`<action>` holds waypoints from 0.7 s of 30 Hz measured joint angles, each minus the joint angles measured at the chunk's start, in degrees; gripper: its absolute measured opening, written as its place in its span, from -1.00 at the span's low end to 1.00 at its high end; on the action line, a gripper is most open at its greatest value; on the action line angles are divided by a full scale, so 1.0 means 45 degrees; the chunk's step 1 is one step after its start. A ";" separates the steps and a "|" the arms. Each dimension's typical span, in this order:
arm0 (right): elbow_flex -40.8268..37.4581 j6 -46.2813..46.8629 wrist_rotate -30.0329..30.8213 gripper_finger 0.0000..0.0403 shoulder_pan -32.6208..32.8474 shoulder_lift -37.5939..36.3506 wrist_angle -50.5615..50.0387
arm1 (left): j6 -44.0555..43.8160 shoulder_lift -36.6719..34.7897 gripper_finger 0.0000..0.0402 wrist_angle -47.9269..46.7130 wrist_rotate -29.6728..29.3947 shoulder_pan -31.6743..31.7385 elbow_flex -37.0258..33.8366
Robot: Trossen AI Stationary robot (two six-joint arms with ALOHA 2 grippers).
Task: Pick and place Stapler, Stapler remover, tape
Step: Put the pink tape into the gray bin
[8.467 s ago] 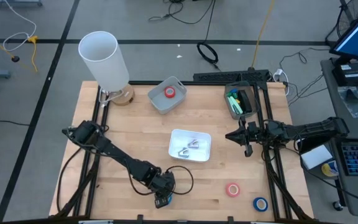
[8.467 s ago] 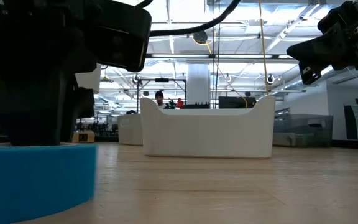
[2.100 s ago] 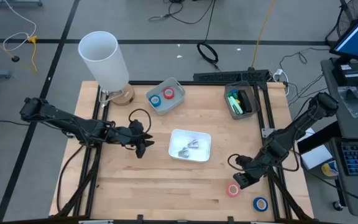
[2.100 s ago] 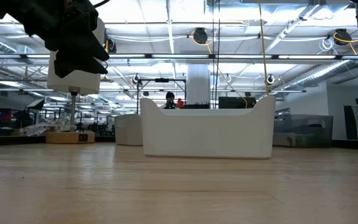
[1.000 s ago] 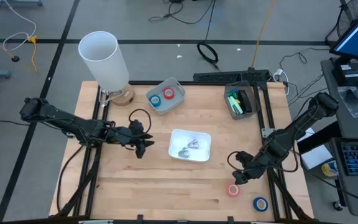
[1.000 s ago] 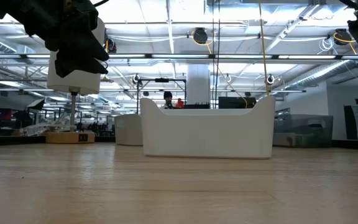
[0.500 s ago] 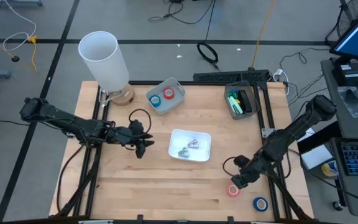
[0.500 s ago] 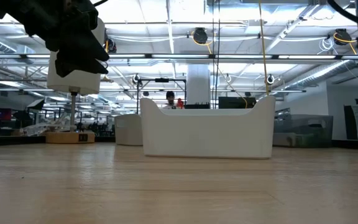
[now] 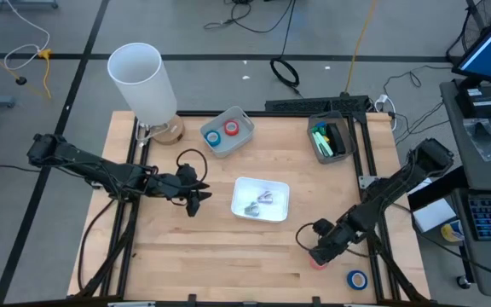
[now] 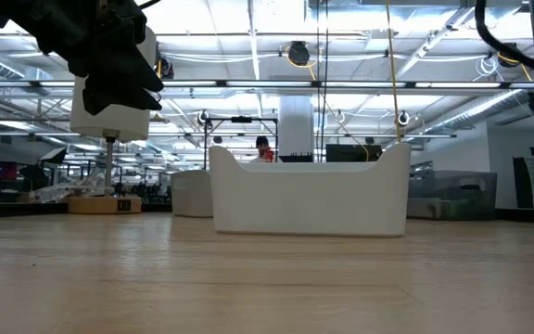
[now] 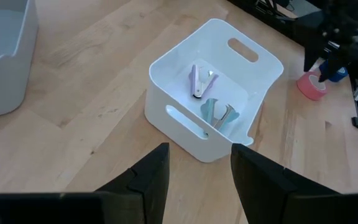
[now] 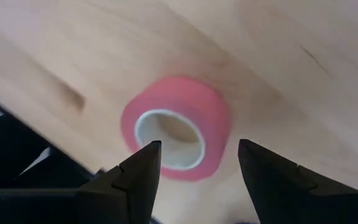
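R gripper (image 12: 194, 168) low over red tape roll (image 12: 174, 127), fingers spread wide, roll just ahead between tips, not gripped; blue roll (image 9: 358, 279) nearby. L gripper (image 11: 194, 171) part-open, empty, white bin (image 11: 166, 71) ahead

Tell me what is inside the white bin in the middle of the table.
The white bin holds a pale purple stapler and a teal staple remover, lying on its floor. The corner behind the near wall is hidden. No tape in it.
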 joint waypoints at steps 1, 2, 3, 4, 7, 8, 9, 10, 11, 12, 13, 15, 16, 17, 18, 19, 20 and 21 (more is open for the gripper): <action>0.0000 0.0000 -0.0001 0.03 0.0000 0.0183 0.0057 | -0.0004 0.0000 -0.15 0.0000 0.0000 0.0000 0.0000; 0.0000 0.0000 0.0000 0.03 0.0000 0.0354 0.0106 | -0.0037 0.0000 -0.15 0.0005 0.0000 0.0000 0.0000; 0.0000 0.0009 -0.0026 0.03 0.0000 0.0535 0.0134 | -0.0074 0.0000 -0.15 0.0000 0.0000 0.0000 0.0000; 0.0000 0.0039 -0.0100 0.03 0.0000 0.0722 0.0171 | -0.0078 0.0000 -0.15 0.0000 0.0000 0.0005 0.0000; 0.0042 0.0061 -0.0663 0.01 -0.0027 0.1162 0.0208 | -0.0082 0.0000 -0.15 0.0000 0.0000 0.0000 0.0000; 0.0053 0.0068 -0.0814 -0.01 -0.0034 0.1276 0.0214 | -0.0087 0.0000 -0.15 0.0005 0.0000 0.0000 0.0000; 0.0053 0.0070 -0.0920 -0.05 -0.0034 0.1350 0.0229 | -0.0094 0.0000 -0.15 -0.0002 0.0000 0.0002 0.0000; 0.0053 0.0083 -0.0925 -0.10 -0.0038 0.1388 0.0232 | -0.0095 0.0000 -0.15 0.0003 0.0000 0.0003 0.0000; 0.0053 0.0083 -0.0923 -0.16 -0.0065 0.1387 0.0218 | -0.0100 0.0000 -0.15 0.0005 0.0000 0.0003 0.0004; 0.0049 0.0087 -0.0897 -0.23 -0.0082 0.1392 0.0186 | -0.0105 0.0000 -0.15 0.0000 0.0000 0.0001 0.0005; 0.0044 0.0096 -0.0871 -0.32 -0.0087 0.1362 0.0147 | -0.0118 0.0000 -0.15 0.0005 0.0004 0.0000 0.0005; 0.0020 -0.0017 -0.0805 -0.49 -0.0136 0.1282 0.0052 | -0.0121 0.0000 -0.15 0.0005 0.0000 0.0000 0.0005; 0.0016 -0.0123 -0.0826 -0.59 -0.0191 0.1266 0.0020 | -0.0121 0.0000 -0.15 0.0005 0.0000 0.0000 0.0005; 0.0001 -0.0252 -0.0868 -0.68 -0.0226 0.1202 0.0006 | -0.0121 0.0000 -0.15 0.0005 0.0000 0.0001 0.0005; -0.0019 -0.0426 -0.0864 -0.77 -0.0228 0.1108 0.0002 | -0.0121 0.0000 -0.15 0.0005 0.0000 0.0000 0.0005; -0.0024 -0.0644 -0.0778 -0.84 -0.0251 0.1048 0.0041 | -0.0121 0.0000 -0.15 0.0007 0.0000 0.0003 0.0005; -0.0029 -0.0865 -0.0675 -0.85 -0.0310 0.0962 0.0150 | -0.0121 0.0000 -0.15 0.0017 0.0000 0.0004 0.0005; -0.0024 -0.1044 -0.0619 -0.85 -0.0373 0.0833 0.0230 | -0.0121 0.0000 -0.15 0.0049 0.0001 0.0003 0.0005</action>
